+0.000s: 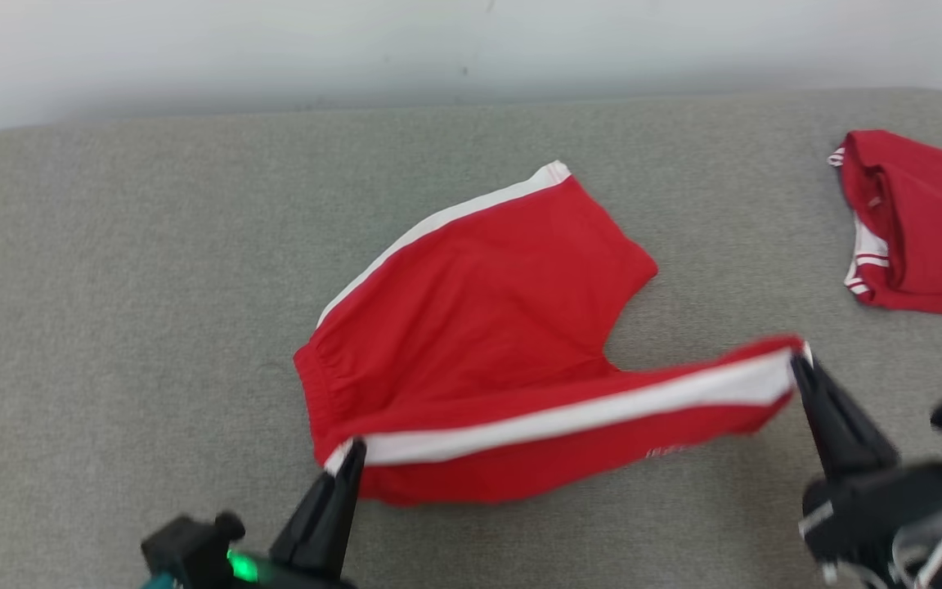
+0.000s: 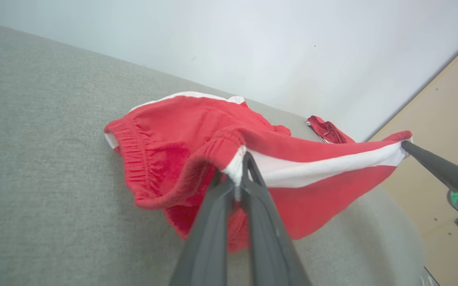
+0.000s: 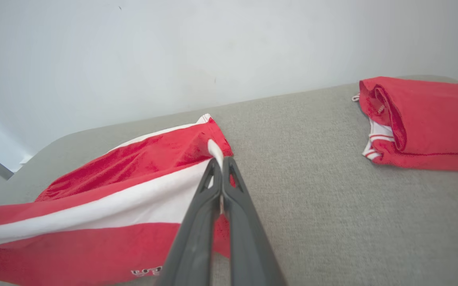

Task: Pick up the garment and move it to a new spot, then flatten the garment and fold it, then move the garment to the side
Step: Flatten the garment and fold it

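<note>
Head view: the shorts (image 1: 479, 303) lie mid-cushion (image 1: 111, 286), far leg flat, near leg lifted and stretched; the left gripper (image 1: 354, 448) is clamped on the waistband corner, the right gripper (image 1: 800, 356) on the hem, both on the white stripe; this held edge runs left to right, with the flat leg beyond it, so a fold would likely go forward; lettering near the hem is cut off; another red garment (image 1: 921, 221) sits far right.

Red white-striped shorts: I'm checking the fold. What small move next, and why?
Probably swing both claws forward together, laying the lifted leg of the red shorts over the flat leg: left claw pinches its waistband end, right claw its hem.
</note>
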